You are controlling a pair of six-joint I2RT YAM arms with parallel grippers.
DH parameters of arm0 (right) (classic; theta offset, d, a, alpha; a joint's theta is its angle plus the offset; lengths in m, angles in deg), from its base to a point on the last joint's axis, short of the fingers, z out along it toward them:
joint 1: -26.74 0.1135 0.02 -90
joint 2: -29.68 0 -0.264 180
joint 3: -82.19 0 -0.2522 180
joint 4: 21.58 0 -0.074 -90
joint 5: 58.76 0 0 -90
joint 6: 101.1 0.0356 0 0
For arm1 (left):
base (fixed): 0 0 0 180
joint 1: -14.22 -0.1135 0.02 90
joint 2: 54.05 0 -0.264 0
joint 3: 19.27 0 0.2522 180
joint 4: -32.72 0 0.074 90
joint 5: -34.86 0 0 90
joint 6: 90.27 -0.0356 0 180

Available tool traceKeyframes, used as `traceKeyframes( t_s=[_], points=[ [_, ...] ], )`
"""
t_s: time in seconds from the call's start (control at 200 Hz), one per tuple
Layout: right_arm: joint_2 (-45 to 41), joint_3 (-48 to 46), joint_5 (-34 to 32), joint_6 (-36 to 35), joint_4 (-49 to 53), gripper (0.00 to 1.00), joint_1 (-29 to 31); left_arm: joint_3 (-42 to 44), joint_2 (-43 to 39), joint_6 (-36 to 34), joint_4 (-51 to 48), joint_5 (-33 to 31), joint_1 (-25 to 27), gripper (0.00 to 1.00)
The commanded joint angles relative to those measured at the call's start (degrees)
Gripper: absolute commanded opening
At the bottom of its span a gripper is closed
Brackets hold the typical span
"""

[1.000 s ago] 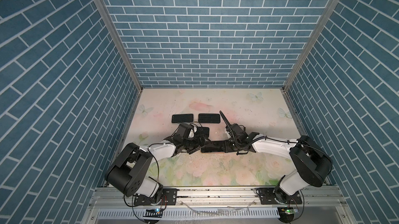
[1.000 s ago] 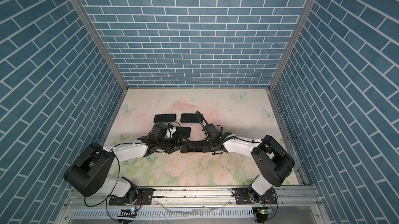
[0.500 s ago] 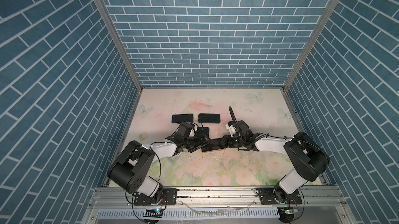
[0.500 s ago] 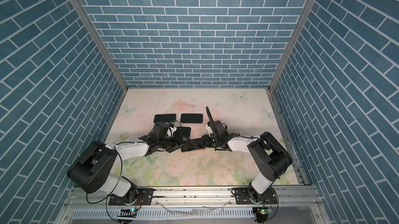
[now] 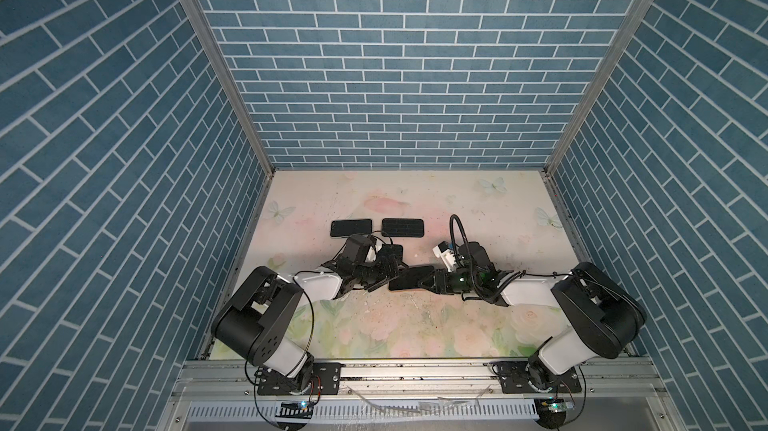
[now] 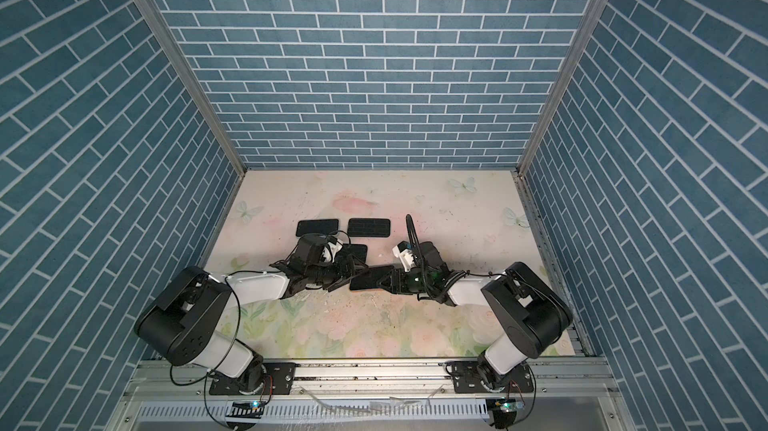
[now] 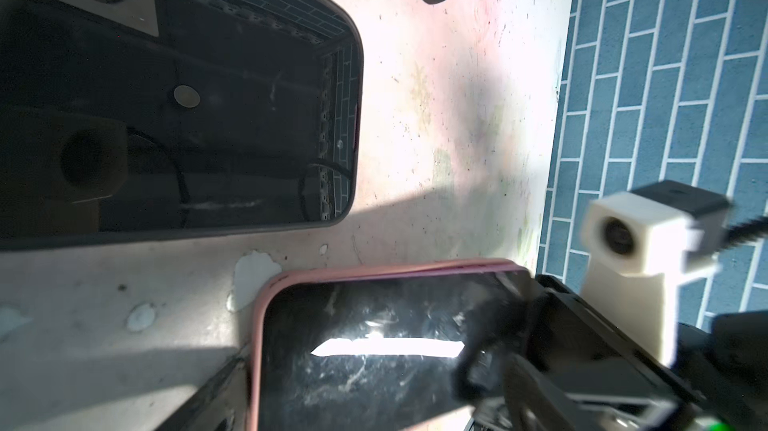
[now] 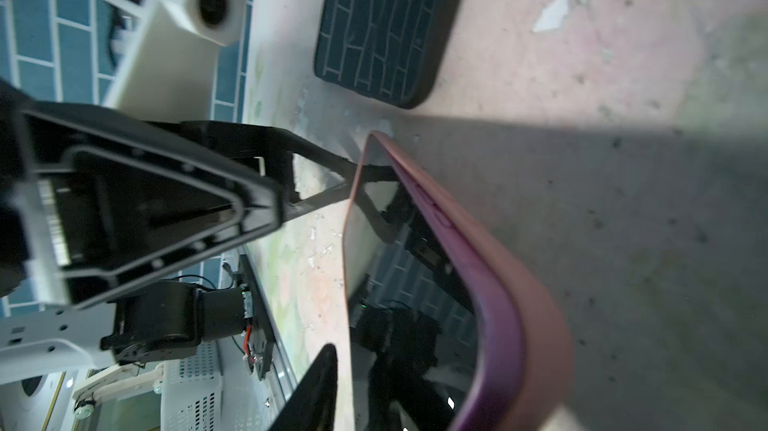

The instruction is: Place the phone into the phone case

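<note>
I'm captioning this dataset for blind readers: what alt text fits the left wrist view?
A dark-screened phone framed by a pink case fills the foreground, the blurred right claw at its end. On the pale table beside it lies a second black phone; a blue brick wall stands behind.

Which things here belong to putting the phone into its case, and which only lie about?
Job: phone, pink case, left gripper, right gripper.
Lying about: two black phones at the back, a third black phone beside the left gripper.
</note>
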State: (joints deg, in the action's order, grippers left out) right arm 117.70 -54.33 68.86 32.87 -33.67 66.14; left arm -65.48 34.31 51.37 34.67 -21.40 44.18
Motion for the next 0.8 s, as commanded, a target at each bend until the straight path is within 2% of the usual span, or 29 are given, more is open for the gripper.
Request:
traceKeyframes(
  t_s=[0.0, 0.23, 0.58, 0.68, 0.795],
  points=[
    [-4.12, -0.97, 1.70, 0.95, -4.04, 0.44, -0.60, 1.01, 1.91, -0.20, -2.63, -0.25, 0.81, 0.97],
    [-6.82, -2.82, -0.93, 1.38, -4.98, 0.33, -1.14, 1.79, 1.53, -0.03, -2.34, -0.43, 0.81, 0.97],
    [-2.00, -4.16, -1.02, 5.94, -12.79, 0.10, -1.15, 2.56, 0.76, -0.08, -2.08, -0.60, 0.81, 0.97],
    [-1.83, -3.34, -3.22, 5.36, -8.32, 0.00, -1.14, 2.56, 0.59, -0.13, -2.07, -0.60, 0.81, 0.97],
    [-3.53, -2.38, -6.60, 3.02, -1.50, 0.00, -1.16, 2.57, -0.09, -0.19, -2.04, -0.60, 0.81, 0.97]
  ],
)
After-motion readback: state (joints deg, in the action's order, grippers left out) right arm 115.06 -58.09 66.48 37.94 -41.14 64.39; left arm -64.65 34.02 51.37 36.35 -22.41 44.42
